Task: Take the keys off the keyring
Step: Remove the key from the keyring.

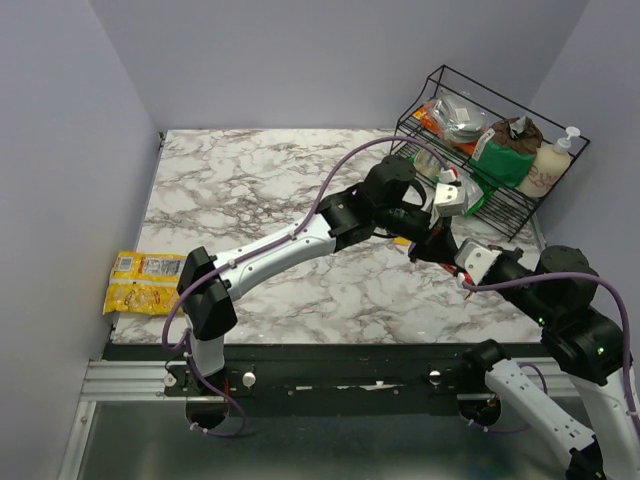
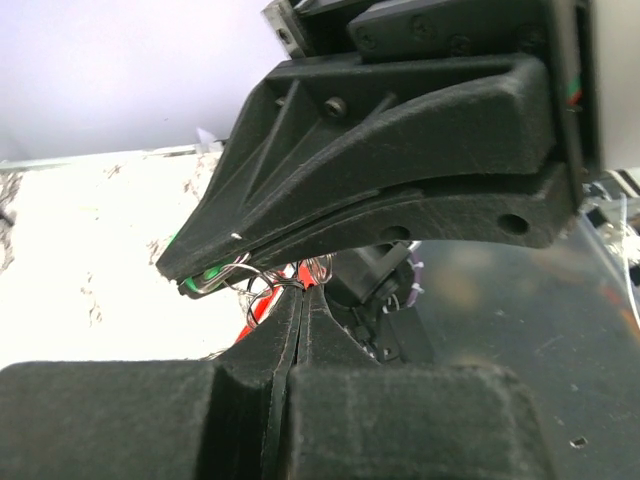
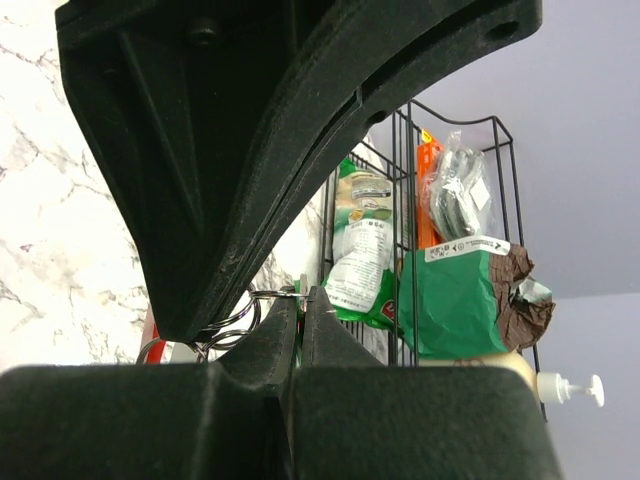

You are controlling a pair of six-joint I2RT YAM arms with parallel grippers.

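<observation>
Now the left gripper [image 2: 303, 292] pinches the keyring [image 2: 262, 308], bracing it. Tip to tip, the right gripper [image 3: 300, 300] nips a wire loop [image 3: 268, 294], seemingly to tug the keys [image 2: 208, 278] free.

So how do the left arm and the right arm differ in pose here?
The left arm stretches diagonally across the marble table, while the right arm is folded up close to its own side. The left gripper comes in from the left and the right gripper from the near right. Shared: both grippers are shut, and their tips meet at thin wire rings beside the wire rack.
</observation>
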